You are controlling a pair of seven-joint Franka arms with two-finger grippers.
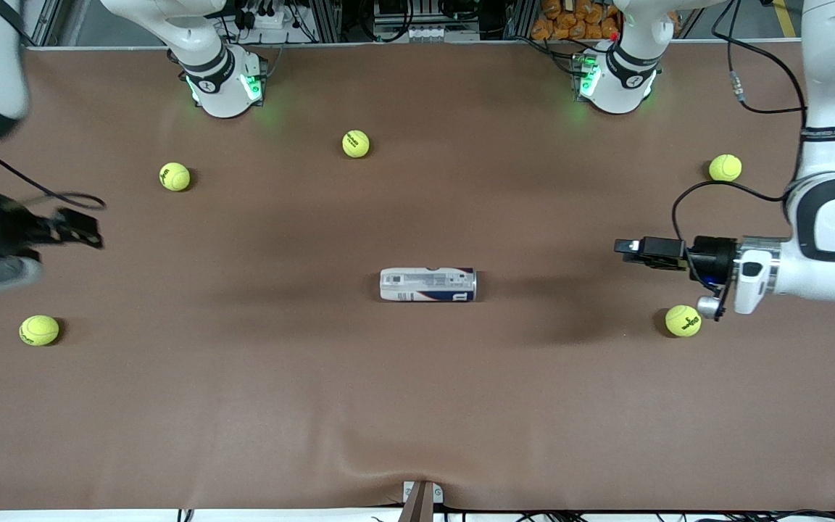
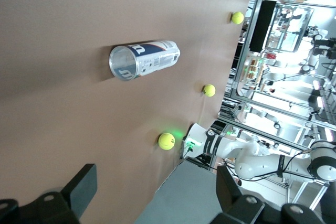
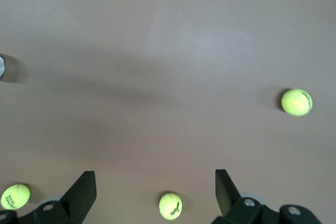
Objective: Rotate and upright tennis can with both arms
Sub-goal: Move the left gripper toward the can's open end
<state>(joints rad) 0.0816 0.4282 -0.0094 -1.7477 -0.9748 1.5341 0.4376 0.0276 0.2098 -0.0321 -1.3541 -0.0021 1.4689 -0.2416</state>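
Observation:
The tennis can [image 1: 428, 285] lies on its side in the middle of the brown table, with its white, navy and red label showing. In the left wrist view the tennis can [image 2: 144, 60] points its metallic rim end at the camera. My left gripper [image 1: 626, 246] hovers over the table toward the left arm's end, level, aimed at the can and well apart from it. Its fingers [image 2: 81, 190] stand wide with nothing between them, so it is open. My right gripper [image 1: 88, 230] hangs over the table at the right arm's end, open and empty [image 3: 156, 192].
Several yellow-green tennis balls lie scattered on the table: one [image 1: 683, 320] just below the left wrist, one [image 1: 725, 167] near the left arm, one [image 1: 356, 143], one [image 1: 175, 176] and one [image 1: 39, 330] near the right arm. The arm bases [image 1: 225, 83] stand at the table's back edge.

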